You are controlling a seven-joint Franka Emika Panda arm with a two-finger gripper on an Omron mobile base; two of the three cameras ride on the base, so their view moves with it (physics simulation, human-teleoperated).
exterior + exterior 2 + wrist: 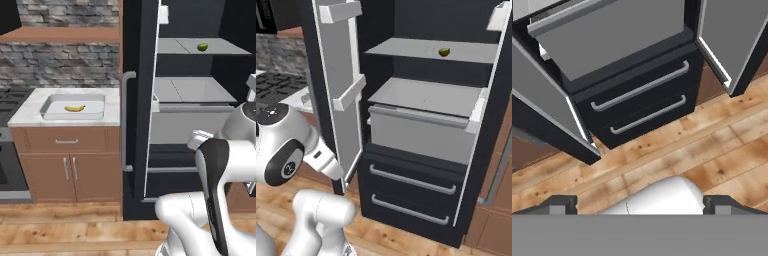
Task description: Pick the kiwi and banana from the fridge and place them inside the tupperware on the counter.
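Up on the top pale grey shelf of the tall black fridge sits the small round green kiwi, and both doors stand open. From the left side you can see more: the small curved yellow banana lies inside the shallow pale tupperware tray, which rests on the white marble counter over brown wooden cabinets beside the fridge. Looking down from the hand, the gripper has its two dark fingertips set wide apart, holding nothing, above the wooden plank floor and the two black bottom drawers. Behind the counter is a grey stone wall.
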